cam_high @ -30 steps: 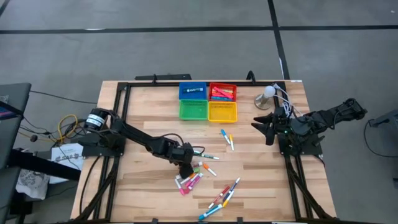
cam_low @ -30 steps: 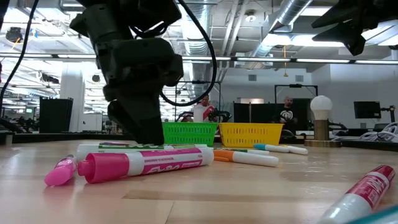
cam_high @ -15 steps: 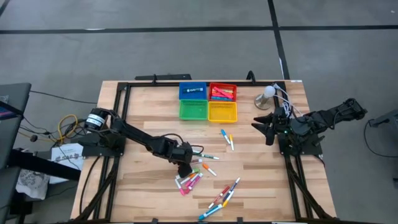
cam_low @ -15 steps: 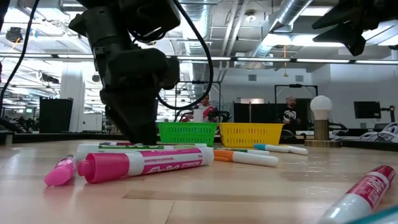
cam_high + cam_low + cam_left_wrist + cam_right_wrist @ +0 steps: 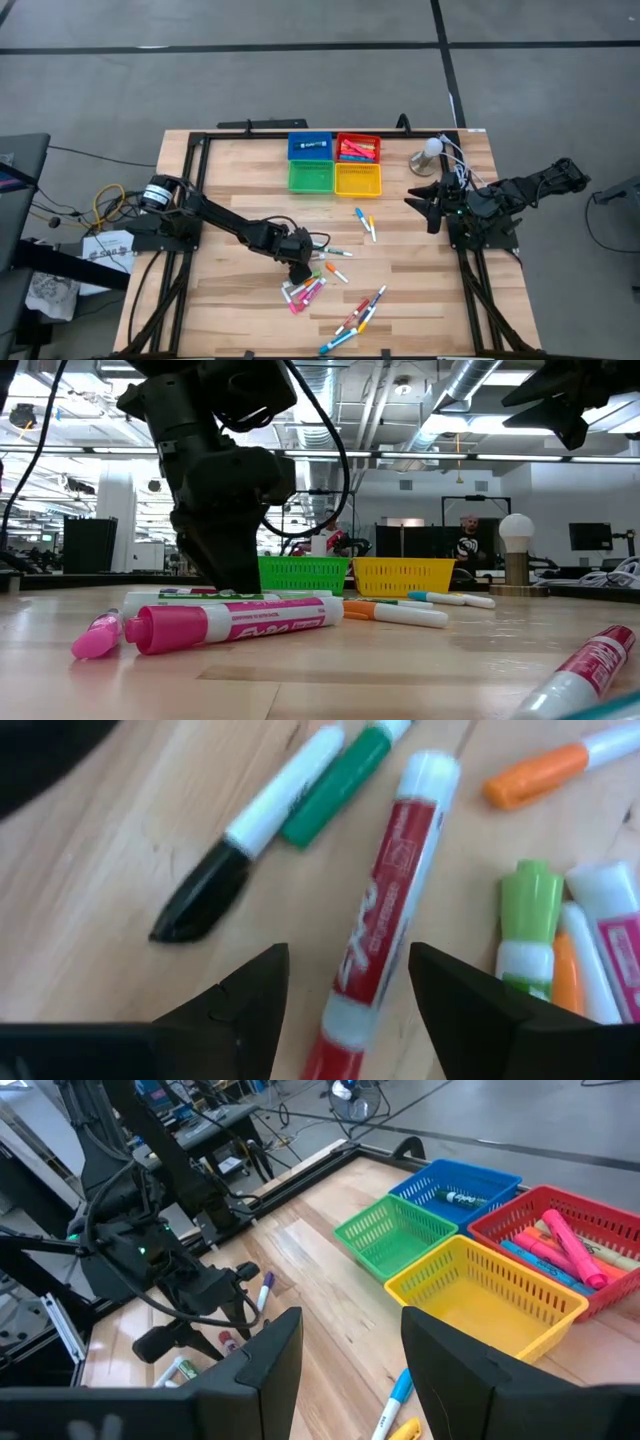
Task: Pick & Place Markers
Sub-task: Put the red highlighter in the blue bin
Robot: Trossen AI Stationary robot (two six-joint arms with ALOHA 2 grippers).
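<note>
Loose markers lie on the wooden table: a cluster (image 5: 305, 288) at near centre, a group (image 5: 355, 318) by the near edge, and a pair (image 5: 366, 222) farther back. My left gripper (image 5: 298, 268) points down over the cluster and is open. In the left wrist view a red marker (image 5: 385, 920) lies flat between its fingers (image 5: 345, 990), untouched, with black-capped (image 5: 245, 860), green (image 5: 340, 780) and orange (image 5: 545, 765) markers around it. My right gripper (image 5: 425, 205) waits open at the right side, raised above the table.
Four small trays stand at the far centre: blue (image 5: 309, 147), red (image 5: 358, 148) holding several markers, green (image 5: 311, 178) and yellow (image 5: 358, 180). A white bulb-shaped lamp (image 5: 430, 150) stands at the far right. Bare wood lies at the table's left and right.
My left gripper has shifted slightly over the marker cluster and tipped a little. The markers lie as before.
</note>
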